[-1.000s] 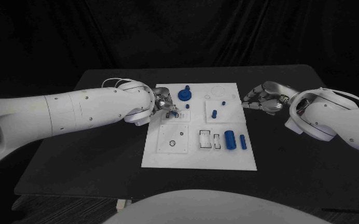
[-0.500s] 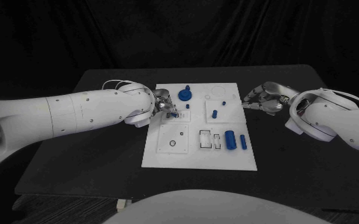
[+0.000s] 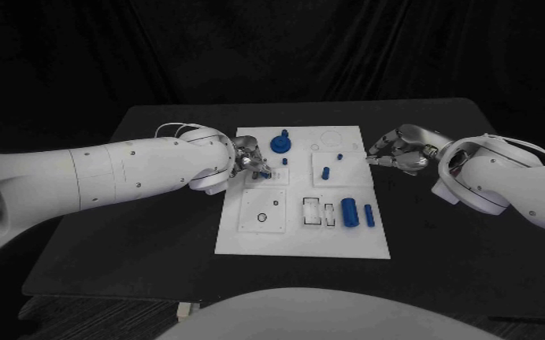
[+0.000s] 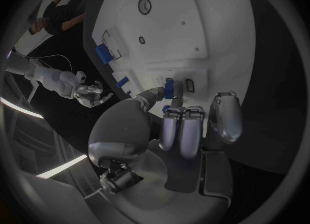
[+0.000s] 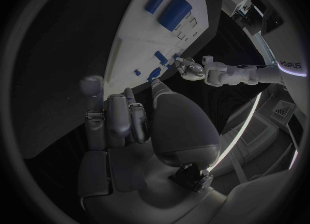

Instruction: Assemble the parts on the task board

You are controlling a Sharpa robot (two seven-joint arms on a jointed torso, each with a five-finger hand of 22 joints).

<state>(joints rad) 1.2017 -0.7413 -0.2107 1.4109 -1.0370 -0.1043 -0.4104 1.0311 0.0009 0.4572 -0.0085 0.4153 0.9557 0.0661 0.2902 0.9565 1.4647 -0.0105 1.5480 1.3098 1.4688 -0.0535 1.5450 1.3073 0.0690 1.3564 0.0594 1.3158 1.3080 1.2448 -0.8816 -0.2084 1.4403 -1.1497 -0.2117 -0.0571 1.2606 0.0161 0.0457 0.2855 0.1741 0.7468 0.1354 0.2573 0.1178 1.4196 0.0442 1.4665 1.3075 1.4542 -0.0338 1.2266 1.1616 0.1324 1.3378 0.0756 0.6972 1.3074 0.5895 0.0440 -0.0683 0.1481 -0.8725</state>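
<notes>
Task board (image 3: 302, 238): my left wrist view shows left hand (image 4: 187, 131) pinching a small blue part (image 4: 168, 88); right hand (image 3: 398, 149) curled, empty.

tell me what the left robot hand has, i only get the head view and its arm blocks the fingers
Observer: In the left wrist view the left robot hand pinches a small blue part between thumb and a fingertip, right over the task board.
Operator: is there a slot near it
Observer: Yes, a small dark-rimmed slot sits in the board just beside the pinched part.
Operator: and the right robot hand, holding anything
Observer: The right wrist view shows the right robot hand with its fingers apart and nothing in them, off the board's edge over the black table.
</notes>
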